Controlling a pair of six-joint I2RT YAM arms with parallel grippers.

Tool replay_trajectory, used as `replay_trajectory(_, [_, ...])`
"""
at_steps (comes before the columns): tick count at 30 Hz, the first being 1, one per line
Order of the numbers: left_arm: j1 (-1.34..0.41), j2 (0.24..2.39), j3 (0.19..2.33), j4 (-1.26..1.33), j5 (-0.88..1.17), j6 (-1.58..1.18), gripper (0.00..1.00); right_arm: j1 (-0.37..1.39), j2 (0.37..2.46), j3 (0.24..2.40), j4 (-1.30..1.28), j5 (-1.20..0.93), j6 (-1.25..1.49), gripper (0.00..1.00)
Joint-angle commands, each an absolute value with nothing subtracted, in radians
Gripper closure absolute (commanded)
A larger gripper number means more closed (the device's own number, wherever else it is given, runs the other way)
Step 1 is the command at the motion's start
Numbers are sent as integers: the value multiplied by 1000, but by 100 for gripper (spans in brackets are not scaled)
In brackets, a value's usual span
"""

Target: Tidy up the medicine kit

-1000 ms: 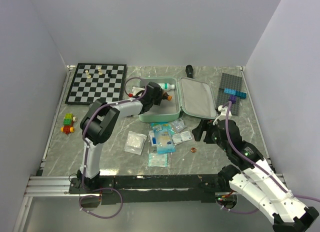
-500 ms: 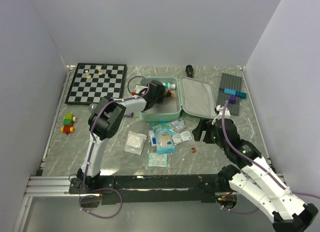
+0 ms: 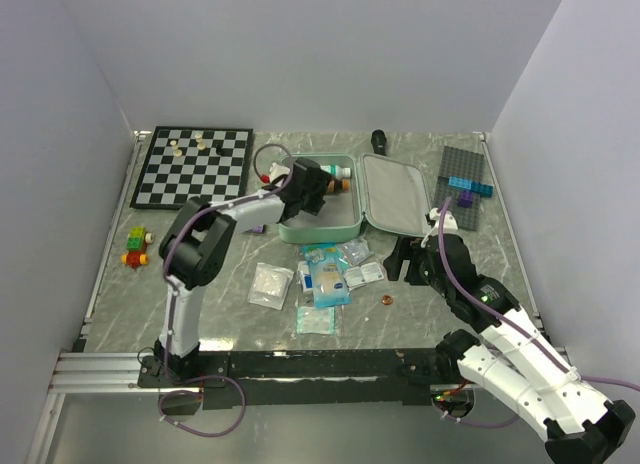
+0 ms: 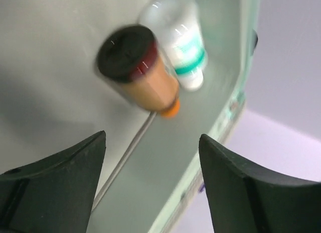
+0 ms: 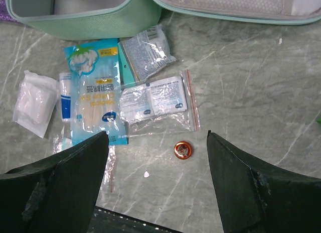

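1. Medicine kit (image 3: 325, 231) at far centre of table, right of chessboard (image 3: 192, 165); opened flat, tray on left, lid on right; overall long axis left-right, each half longer near-far.
2. Left gripper (image 3: 310, 189) over far-left part of tray; fingers spread, nothing between.
3. Plain in left wrist view, half hidden from above: amber bottle (image 4: 143, 75) and white bottle (image 4: 180, 37) lying side by side on grey lining.
4. Right gripper (image 3: 405, 259) just near of lid; released, empty.
5. Readable in right wrist view alone: print on packets (image 5: 95, 100) just near of tray wall; copper disc (image 5: 182, 150) apart on marble.
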State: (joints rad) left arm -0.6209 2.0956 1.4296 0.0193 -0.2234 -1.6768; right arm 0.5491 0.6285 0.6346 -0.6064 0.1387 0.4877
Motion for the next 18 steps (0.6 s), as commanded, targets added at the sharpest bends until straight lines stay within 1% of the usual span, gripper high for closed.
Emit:
replay_trajectory(1, [-620,1899,1456,-128,-295,-1381,24,546,621,678,-583,153,479,15])
replay_trajectory(5, [-598,1876,1502,-262,-422,-1150,32,546,621,672,-563,144,477,14])
replay_trajectory(6, [-597,1887,1514,-281,-437,-1100,34,546,626,673,-561,141,477,14])
replay_trajectory(8, [-583,1923,1548,-339,-436,-1054,35,546,632,672,-552,132,477,14])
replay_trajectory(10, [-569,1979,1578,-368,-399,-1029,34,546,640,670,-545,126,477,14])
replay_trajectory(14, [-566,2061,1630,-348,-345,-986,27,548,649,673,-548,118,483,15])
replay_trajectory(18, [-566,2126,1690,-316,-316,-966,25,548,644,670,-548,120,485,14])
